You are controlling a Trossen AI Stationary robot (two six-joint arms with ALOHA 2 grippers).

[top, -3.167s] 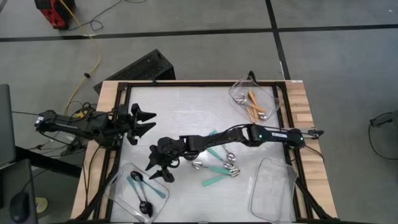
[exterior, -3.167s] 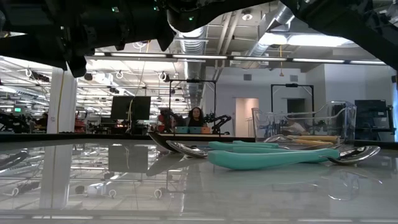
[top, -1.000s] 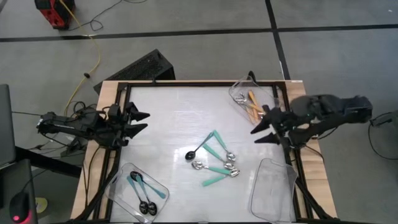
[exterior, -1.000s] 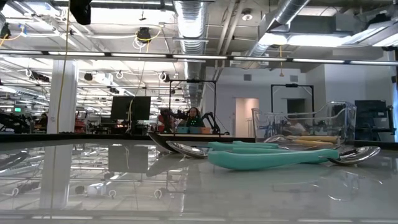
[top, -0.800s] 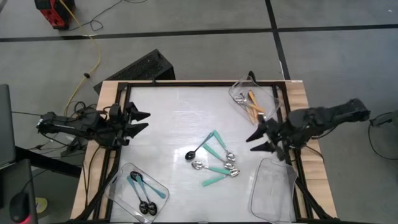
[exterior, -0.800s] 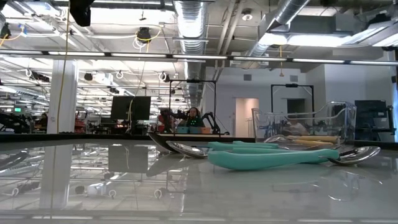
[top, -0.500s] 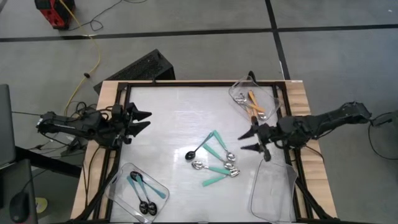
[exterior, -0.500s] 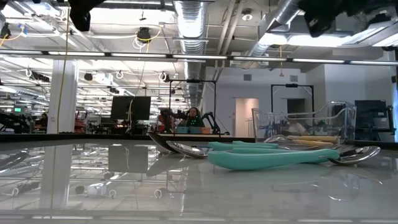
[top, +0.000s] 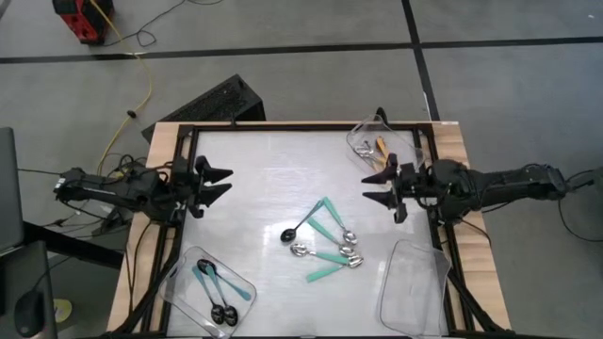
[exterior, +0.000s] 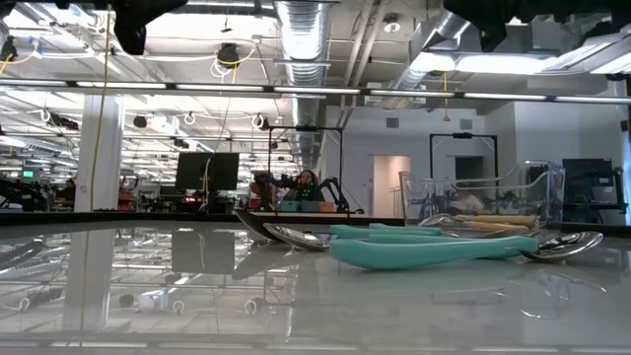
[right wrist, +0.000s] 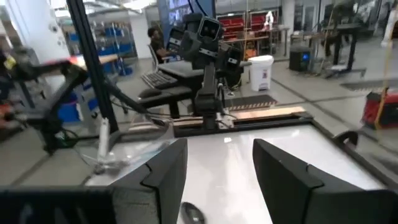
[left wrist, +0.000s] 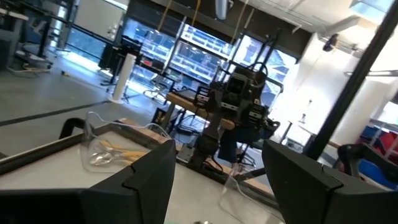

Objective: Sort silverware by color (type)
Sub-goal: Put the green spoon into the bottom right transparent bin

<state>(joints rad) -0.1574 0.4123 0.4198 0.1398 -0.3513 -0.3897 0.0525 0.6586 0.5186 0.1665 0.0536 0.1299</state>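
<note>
The loose spoons (top: 327, 242) lie in a cluster mid-table: several teal-handled ones with silver bowls, and one thin blue-handled spoon with a black bowl (top: 300, 227) at the cluster's left. In the low view the teal spoons (exterior: 434, 247) lie flat on the tabletop. Orange-handled spoons (top: 384, 158) rest in the far-right clear tray; blue-handled ones (top: 213, 288) lie in the near-left tray. My right gripper (top: 374, 187) is open, above the table between the orange tray and the cluster. My left gripper (top: 220, 183) is open, at the left edge.
An empty clear tray (top: 413, 287) sits at the near-right corner. A black frame (top: 179, 226) runs round the white tabletop. The left wrist view shows the orange tray (left wrist: 111, 148) and the right arm (left wrist: 239, 109) beyond it. Bare tabletop lies far-left of the cluster.
My right arm has pulled back toward the table's right edge. Its gripper has moved a long way toward the table's right and toward the far edge beside the orange tray. It stays open. The spoons have not moved.
</note>
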